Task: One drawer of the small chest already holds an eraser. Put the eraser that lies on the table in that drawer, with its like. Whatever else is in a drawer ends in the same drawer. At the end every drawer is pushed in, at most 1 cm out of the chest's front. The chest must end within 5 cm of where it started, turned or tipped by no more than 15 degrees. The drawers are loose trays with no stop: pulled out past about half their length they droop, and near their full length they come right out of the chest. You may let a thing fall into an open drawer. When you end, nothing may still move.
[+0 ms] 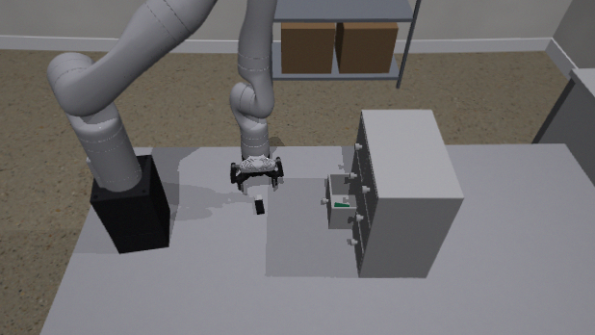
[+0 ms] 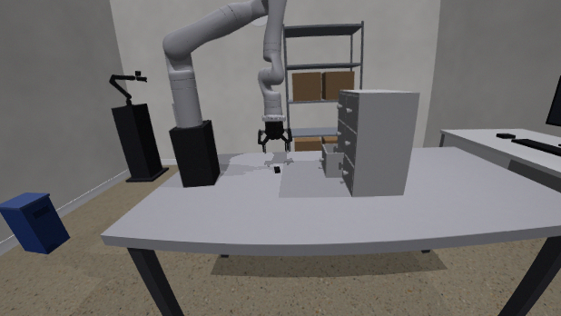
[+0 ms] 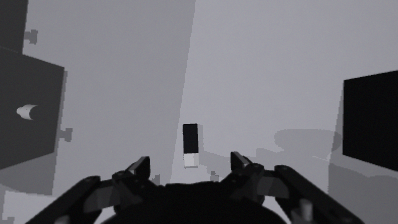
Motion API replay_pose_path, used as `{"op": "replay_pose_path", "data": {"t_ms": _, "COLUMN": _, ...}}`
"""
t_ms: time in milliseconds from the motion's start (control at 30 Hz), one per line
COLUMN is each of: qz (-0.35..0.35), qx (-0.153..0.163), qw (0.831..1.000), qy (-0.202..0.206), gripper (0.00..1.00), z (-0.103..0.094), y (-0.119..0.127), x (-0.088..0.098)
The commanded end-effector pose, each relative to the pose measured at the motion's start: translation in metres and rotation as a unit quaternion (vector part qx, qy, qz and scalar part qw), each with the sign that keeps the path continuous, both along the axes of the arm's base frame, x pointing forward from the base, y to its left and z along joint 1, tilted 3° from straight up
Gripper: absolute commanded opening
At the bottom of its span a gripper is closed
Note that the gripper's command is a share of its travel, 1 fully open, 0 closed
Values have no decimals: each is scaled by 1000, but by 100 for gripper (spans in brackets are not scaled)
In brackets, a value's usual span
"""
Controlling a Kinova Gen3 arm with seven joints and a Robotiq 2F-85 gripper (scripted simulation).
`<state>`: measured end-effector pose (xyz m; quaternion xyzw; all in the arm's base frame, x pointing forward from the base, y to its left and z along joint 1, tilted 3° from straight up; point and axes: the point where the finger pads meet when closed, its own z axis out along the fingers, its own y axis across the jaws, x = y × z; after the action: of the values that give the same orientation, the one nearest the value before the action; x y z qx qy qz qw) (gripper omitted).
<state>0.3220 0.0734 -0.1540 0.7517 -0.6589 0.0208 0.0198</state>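
Note:
A small black eraser with a white end [image 1: 260, 205] [image 2: 277, 169] [image 3: 190, 145] lies flat on the grey table [image 1: 193, 289]. My gripper [image 1: 256, 184] [image 2: 275, 148] [image 3: 190, 162] is open and empty. It points down and hangs a little above the eraser, which shows between the fingertips in the wrist view. The grey chest [image 1: 409, 159] [image 2: 381, 141] stands to the right, with several knobbed drawers. One low drawer [image 1: 341, 218] [image 2: 332, 161] [image 3: 30, 110] is pulled partly out, and a green eraser [image 1: 342, 204] lies inside it. The other drawers look pushed in.
The arm's black base [image 1: 130, 207] [image 2: 195, 152] [image 3: 370, 120] stands on the table to the left of the eraser. A metal shelf with brown boxes [image 1: 337, 45] [image 2: 322, 86] stands behind the table. A second desk [image 2: 499, 145] is at the right.

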Motion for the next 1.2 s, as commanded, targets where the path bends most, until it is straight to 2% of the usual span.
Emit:
{"op": "replay_pose_path", "data": {"t_ms": 0, "qz": 0, "qx": 0, "qw": 1000, "qy": 0, "gripper": 100, "z": 0, "y": 0, "x": 0}}
{"op": "replay_pose_path", "data": {"t_ms": 267, "qz": 0, "qx": 0, "qw": 1000, "qy": 0, "gripper": 100, "z": 0, "y": 0, "x": 0}}
{"op": "replay_pose_path", "data": {"t_ms": 300, "qz": 0, "qx": 0, "qw": 1000, "qy": 0, "gripper": 38, "z": 0, "y": 0, "x": 0}}
{"op": "replay_pose_path", "data": {"t_ms": 1167, "qz": 0, "qx": 0, "qw": 1000, "qy": 0, "gripper": 38, "z": -1, "y": 0, "x": 0}}
